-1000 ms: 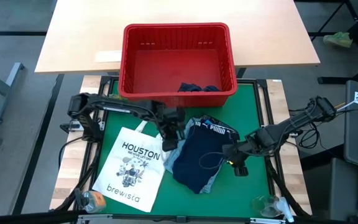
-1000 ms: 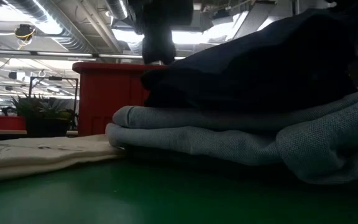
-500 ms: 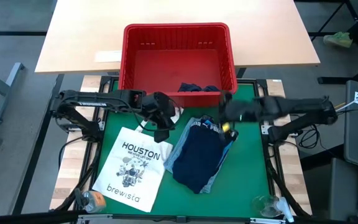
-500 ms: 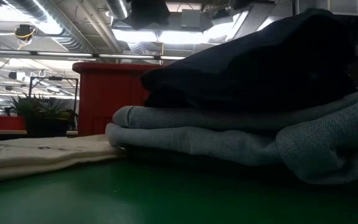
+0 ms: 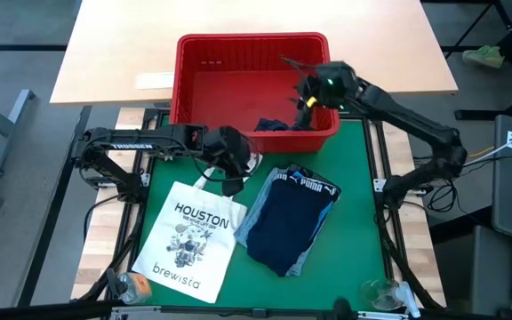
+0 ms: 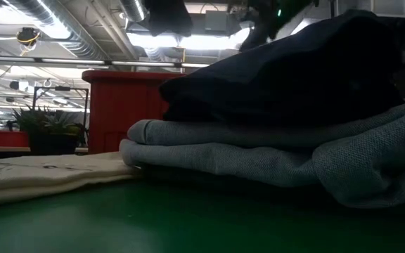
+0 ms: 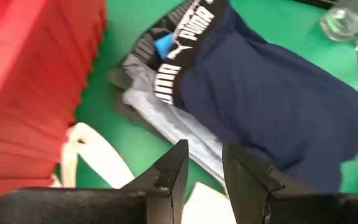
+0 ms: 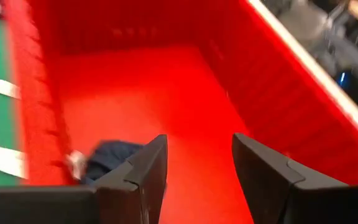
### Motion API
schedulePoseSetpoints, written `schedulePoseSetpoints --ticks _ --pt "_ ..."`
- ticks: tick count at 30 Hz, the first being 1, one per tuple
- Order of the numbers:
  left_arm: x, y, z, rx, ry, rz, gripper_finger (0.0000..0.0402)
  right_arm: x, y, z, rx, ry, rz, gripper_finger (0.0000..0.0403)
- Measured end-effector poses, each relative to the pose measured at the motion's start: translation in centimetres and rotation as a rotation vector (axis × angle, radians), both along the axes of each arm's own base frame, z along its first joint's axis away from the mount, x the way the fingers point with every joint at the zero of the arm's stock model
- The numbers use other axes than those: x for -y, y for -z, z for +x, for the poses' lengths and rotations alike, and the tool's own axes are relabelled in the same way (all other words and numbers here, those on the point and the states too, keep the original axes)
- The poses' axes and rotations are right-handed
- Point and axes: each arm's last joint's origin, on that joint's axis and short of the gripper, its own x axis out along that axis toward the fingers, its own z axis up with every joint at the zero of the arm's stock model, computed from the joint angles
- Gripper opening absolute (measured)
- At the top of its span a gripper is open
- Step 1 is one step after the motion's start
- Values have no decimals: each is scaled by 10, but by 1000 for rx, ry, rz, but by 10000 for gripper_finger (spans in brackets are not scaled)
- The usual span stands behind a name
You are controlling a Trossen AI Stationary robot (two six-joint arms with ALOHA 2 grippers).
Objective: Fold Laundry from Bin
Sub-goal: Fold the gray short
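Note:
The red bin point(image 5: 185, 84) stands at the table's far side, and a dark navy garment point(image 5: 283, 125) lies in its near right corner, also showing in the right wrist view as the same garment point(image 8: 114, 158). My right gripper point(image 5: 302, 78) hangs open over the bin's right half, above that garment. On the green mat lies a folded stack of laundry point(image 5: 287, 218): a navy piece with a PUMA waistband point(image 7: 179, 37) on top of light grey-blue cloth point(image 6: 259, 158). My left gripper point(image 5: 232, 169) stands open above the mat, left of the stack, with nothing between its fingers point(image 7: 174, 168).
The white HOUSTON brewista tote bag point(image 5: 189, 236) lies flat on the mat's near left, its handle point(image 7: 89, 149) reaching toward the bin. A clear plastic item point(image 5: 380, 292) sits at the near right corner. A wooden tabletop point(image 5: 114, 44) extends behind the bin.
My right gripper has left the stack's right side, risen and swung toward the far edge, ending over the bin and pointing more level. My left gripper has lifted off the stack's left edge and moved slightly toward the far side. The folded stack has stayed in place.

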Motion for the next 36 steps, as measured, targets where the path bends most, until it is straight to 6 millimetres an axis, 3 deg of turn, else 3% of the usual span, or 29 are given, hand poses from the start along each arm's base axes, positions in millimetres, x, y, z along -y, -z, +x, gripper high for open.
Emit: schedulePoseSetpoints --ticks 8,14,27,36 --pt "-12 0 -1 -4 -86 67 94 70 51 13 -36 35 122 182" --pt "-17 0 -1 -1 -113 72 94 104 83 25 14 -21 175 182" --pt "-20 -1 -2 -4 -177 137 94 125 120 29 -49 2 237 182" --pt "-21 -1 -2 -7 -201 164 94 128 163 35 -174 -72 376 182"
